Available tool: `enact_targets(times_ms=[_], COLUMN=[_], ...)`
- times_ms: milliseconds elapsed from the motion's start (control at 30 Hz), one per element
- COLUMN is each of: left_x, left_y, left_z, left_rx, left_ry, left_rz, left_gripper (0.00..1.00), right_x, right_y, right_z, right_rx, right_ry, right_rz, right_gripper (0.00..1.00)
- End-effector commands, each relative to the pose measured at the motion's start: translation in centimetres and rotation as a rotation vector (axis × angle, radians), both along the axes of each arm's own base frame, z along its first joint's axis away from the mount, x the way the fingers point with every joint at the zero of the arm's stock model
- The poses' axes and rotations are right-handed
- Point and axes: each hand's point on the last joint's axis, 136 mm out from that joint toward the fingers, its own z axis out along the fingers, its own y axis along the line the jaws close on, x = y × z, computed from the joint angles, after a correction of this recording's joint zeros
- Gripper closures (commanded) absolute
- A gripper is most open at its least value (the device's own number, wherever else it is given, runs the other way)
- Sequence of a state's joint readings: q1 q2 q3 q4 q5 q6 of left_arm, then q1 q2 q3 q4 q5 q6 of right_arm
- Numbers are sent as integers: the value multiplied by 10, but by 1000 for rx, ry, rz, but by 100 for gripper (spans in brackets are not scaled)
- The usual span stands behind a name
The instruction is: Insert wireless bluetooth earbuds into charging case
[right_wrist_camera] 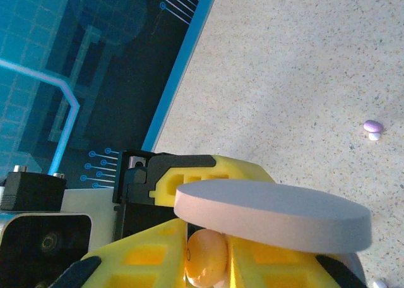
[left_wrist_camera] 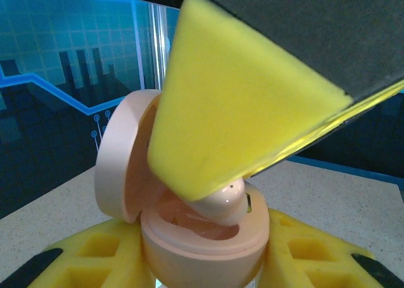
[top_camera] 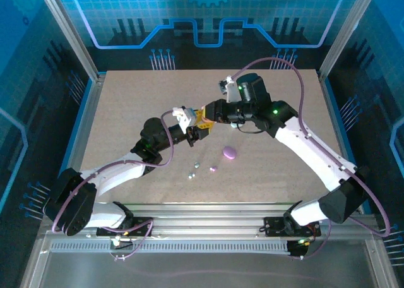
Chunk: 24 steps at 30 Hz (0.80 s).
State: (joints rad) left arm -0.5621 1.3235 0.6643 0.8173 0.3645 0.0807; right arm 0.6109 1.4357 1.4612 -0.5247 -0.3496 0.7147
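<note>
Speckled table [top_camera: 126, 105] lies under both arms. Left gripper [left_wrist_camera: 202, 259] clamps the open pink case [left_wrist_camera: 208, 240]; right gripper [right_wrist_camera: 205, 266] pinches a pink earbud [left_wrist_camera: 222, 203] at its well. Seating seems underway; next, press gently, then release.

In the left wrist view a broad yellow foam finger pad [left_wrist_camera: 233, 105] hides the top of the small glossy pale pink earbud [left_wrist_camera: 222, 206], and the open pale pink oval charging case [left_wrist_camera: 202, 240] runs off the bottom edge. From above, the tiny pale pebble-like pieces [top_camera: 193, 173] are too small to make out

Pale pink case [left_wrist_camera: 203, 247], pink earbud [left_wrist_camera: 221, 204]
</note>
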Motion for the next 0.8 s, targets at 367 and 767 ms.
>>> enact_targets(times_ms=[367,767], left_x=[-9,-10], left_y=[-1,-1], left_z=[18,23], left_rx=[-38,-43], left_ry=[-61,-70], left_rz=[-25,-27], left_gripper=[66,66], right_x=[0,1], right_y=[-4,-8], right_z=[-9,-8], right_rx=[-128,-178], right_ry=[-23,-45], right_rz=[-39,-61], right_gripper=[74,70])
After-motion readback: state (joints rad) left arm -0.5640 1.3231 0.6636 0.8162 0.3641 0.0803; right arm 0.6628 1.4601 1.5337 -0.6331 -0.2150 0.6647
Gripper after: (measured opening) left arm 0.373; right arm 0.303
